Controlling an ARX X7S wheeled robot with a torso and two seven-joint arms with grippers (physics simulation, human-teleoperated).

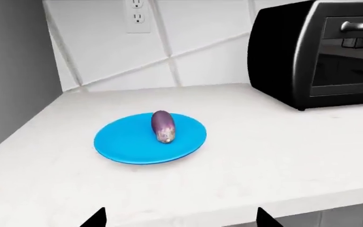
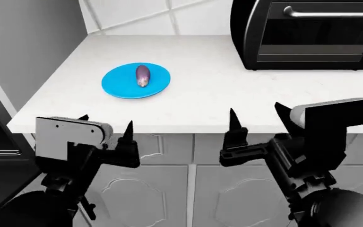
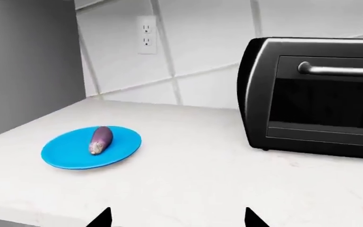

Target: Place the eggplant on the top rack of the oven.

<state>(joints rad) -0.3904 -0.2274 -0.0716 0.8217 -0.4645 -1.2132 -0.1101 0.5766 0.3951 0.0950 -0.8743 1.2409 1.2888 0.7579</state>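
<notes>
Your eggplant (image 2: pixel 142 75) lies on the blue plate (image 2: pixel 118 81), upper left of the head view, unreached; both end effectors, left end effector (image 2: pixel 106 124) and right end effector (image 2: pixel 255 113), gape wide below the counter (image 2: pixel 219 90) edge.

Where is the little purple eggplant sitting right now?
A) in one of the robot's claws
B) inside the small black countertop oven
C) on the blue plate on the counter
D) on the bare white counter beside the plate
C: the eggplant lies on the blue plate, well away from both open grippers.

Bright, even, sharp renders; soft shadows; faint gloss, no blur.
</notes>
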